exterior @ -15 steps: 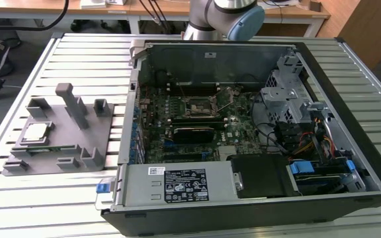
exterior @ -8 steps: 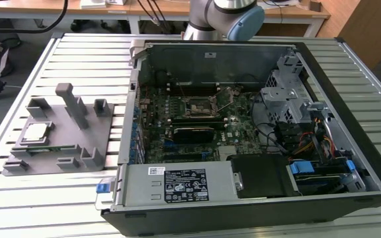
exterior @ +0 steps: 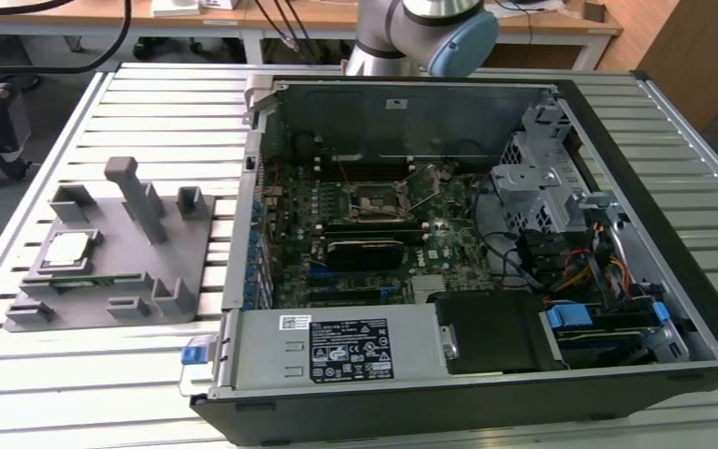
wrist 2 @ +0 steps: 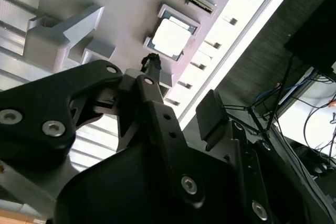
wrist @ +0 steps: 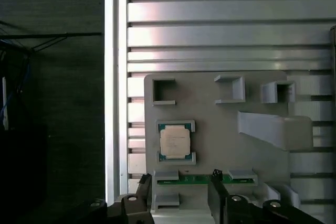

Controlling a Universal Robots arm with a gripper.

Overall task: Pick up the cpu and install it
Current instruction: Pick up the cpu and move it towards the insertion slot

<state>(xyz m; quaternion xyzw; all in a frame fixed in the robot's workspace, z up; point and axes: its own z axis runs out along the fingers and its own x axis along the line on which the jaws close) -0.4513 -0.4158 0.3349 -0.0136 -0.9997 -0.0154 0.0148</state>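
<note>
1. Slatted metal counter carries a grey fixture tray on the exterior view's left, with an open PC case just beside it.
2. Jaws are part open and empty, hanging over the tray in both wrist views and touching nothing.
3. cpu lies flat in its tray pocket, silver top up, apart from the jaws and off their centre line.
4. Green memory stick sits in a slot just beside that pocket, on the jaws' side.
5. Step judged as approach for the pick. Centre over the cpu and line the jaws with the two edges the pocket lips leave free. Descend straight, pinch lightly, lift level, and stay off the stick.
6. Farther off, the motherboard socket inside the case looks open, but it is too small to be sure.
</note>
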